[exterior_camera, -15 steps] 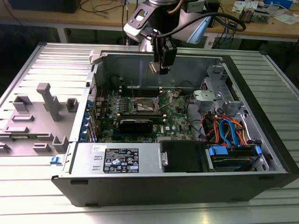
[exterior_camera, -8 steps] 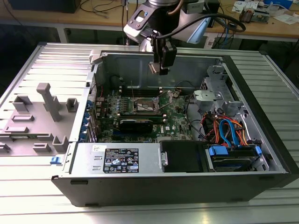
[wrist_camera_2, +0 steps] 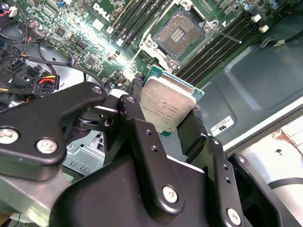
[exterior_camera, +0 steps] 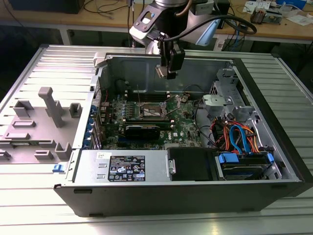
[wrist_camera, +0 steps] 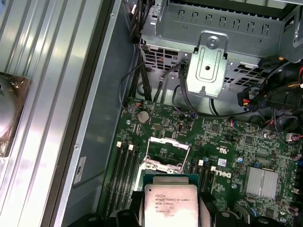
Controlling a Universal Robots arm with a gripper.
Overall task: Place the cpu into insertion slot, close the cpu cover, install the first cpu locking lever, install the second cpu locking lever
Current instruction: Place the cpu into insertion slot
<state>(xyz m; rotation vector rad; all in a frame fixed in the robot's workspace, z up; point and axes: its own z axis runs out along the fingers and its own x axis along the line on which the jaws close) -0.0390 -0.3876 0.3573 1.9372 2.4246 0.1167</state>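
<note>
My gripper (exterior_camera: 168, 70) hangs over the open computer case, shut on the cpu (exterior_camera: 160, 72). In both wrist views the cpu (wrist_camera_2: 168, 101) (wrist_camera: 171, 204) shows its silvery top and green edge, clamped between black fingers (wrist_camera_2: 134, 111). Well below it on the green motherboard (exterior_camera: 183, 128) lies the insertion slot (exterior_camera: 151, 111) (wrist_camera_2: 179, 33) (wrist_camera: 164, 152), its dark contact field uncovered inside a metal rim. A thin locking lever (wrist_camera_2: 228, 36) sticks out beside the slot. I cannot make out the cpu cover apart from the rim.
Long black memory slots (wrist_camera_2: 215, 45) flank the socket. A metal drive cage (wrist_camera: 208, 66) and cable bundles (exterior_camera: 234, 134) fill the exterior view's right side of the case. A black card (exterior_camera: 142, 129) and the power supply (exterior_camera: 122, 169) sit nearer the front. Grey fixtures (exterior_camera: 49, 110) stand outside.
</note>
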